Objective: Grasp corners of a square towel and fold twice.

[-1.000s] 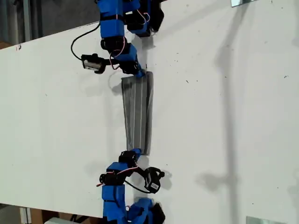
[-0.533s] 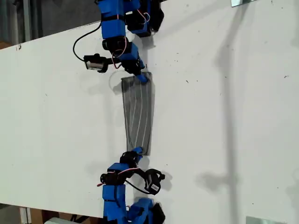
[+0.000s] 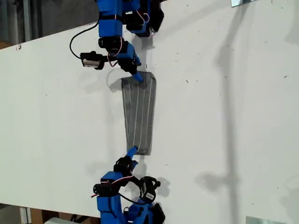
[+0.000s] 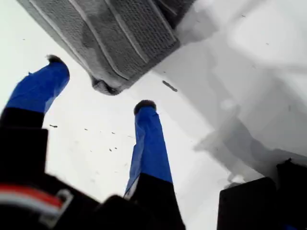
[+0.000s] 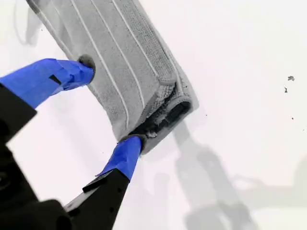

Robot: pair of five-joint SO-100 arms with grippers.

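Observation:
The towel is a grey striped cloth, folded into a long narrow strip on the white table. In the second wrist view my second gripper is open at one layered end of the towel. One fingertip rests on the cloth and the other sits at the end hem. In the exterior view it is the upper gripper. My first gripper is open and holds nothing. A towel corner lies just beyond its tips. It is the lower gripper in the exterior view.
The white table stretches wide to the exterior view's right of the towel, crossed by a long thin shadow. Both arm bases stand at the towel's two ends. The table edges run along the exterior view's top and bottom.
The lower arm has drawn back from the towel's end. The upper arm shifted slightly up and left. The towel's upper end now lies wider and flatter.

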